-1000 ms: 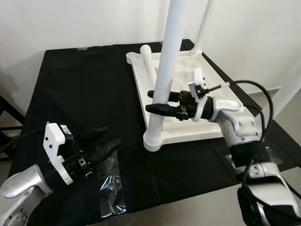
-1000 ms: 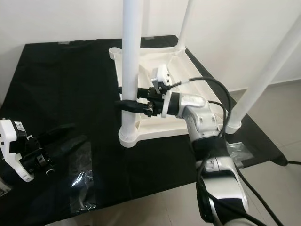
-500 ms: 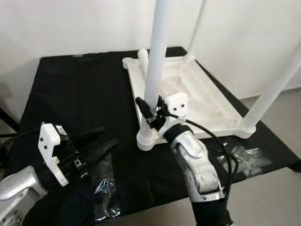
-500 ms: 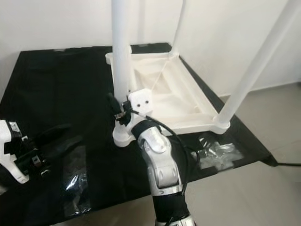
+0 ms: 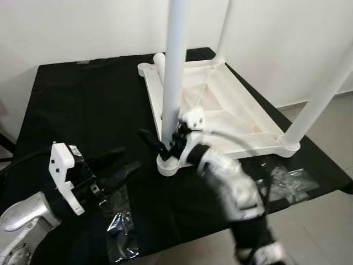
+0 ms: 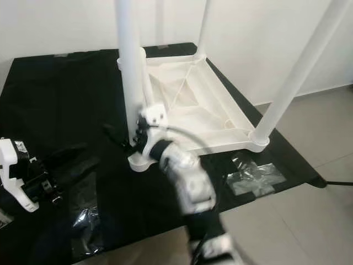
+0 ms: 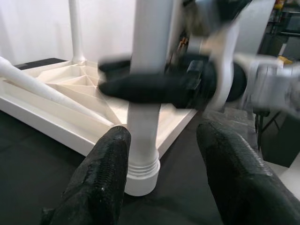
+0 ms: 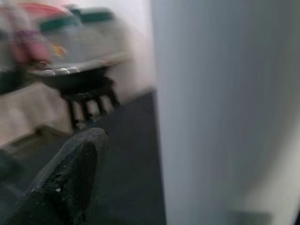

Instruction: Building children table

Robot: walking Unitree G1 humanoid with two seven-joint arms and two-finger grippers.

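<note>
My right gripper (image 5: pixel 161 144) was open around the stiff, light-looking, slippery table leg (image 5: pixel 172 83) low near its socket; left gripper (image 5: pixel 117 167) spread, idle.

Black cloth (image 5: pixel 83 99) spreads beneath the left gripper (image 5: pixel 130 157). Crumpled clear plastic (image 5: pixel 118 243) lies just in front of that gripper, another sheet (image 5: pixel 287 179) well right of the right gripper (image 5: pixel 155 142), grey floor (image 5: pixel 331 221) beyond.

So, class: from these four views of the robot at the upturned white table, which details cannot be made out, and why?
- Right gripper: motion blur at the near leg in both eye views; grip cannot be judged.
- Leg tops: cut off by the upper edge.
- Right wrist view: blurred, and the leg blocks much of it.
- Left gripper: open, above the black cloth; plainly touching nothing.
</note>
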